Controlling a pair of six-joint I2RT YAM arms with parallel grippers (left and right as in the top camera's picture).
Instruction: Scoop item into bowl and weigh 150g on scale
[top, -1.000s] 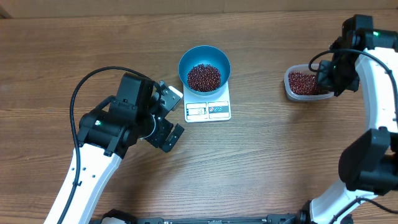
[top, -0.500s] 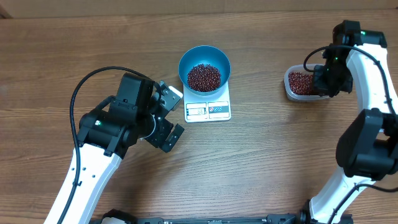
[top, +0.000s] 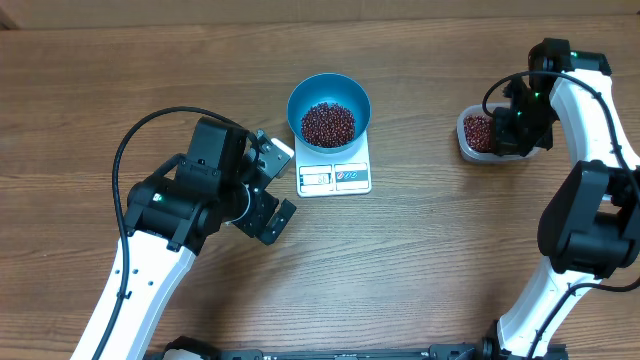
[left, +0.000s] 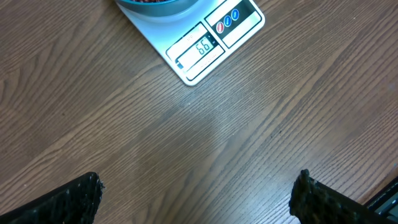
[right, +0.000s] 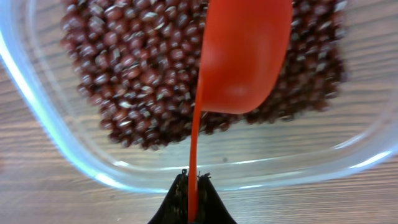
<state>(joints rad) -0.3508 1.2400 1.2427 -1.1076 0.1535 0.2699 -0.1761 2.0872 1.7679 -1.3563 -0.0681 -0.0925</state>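
A blue bowl (top: 329, 108) with a heap of dark red-brown beans (top: 328, 124) sits on the white scale (top: 336, 176); the scale's display (left: 201, 50) is lit in the left wrist view. More beans (right: 149, 68) fill a clear plastic tub (top: 480, 134) at the right. My right gripper (right: 193, 182) is shut on the thin handle of a red scoop (right: 245, 56), whose cup hangs over the tub's beans. My left gripper (left: 196, 193) stands wide open over bare wood, left of and below the scale, holding nothing.
The tub's clear rim (right: 249, 168) curves close in front of my right fingers. A black cable (top: 150, 125) loops off the left arm. Wood tabletop (top: 420, 260) spreads around the scale and the tub.
My right arm has shifted left and down, bringing the scoop over the tub. The left arm, bowl and scale have not moved.
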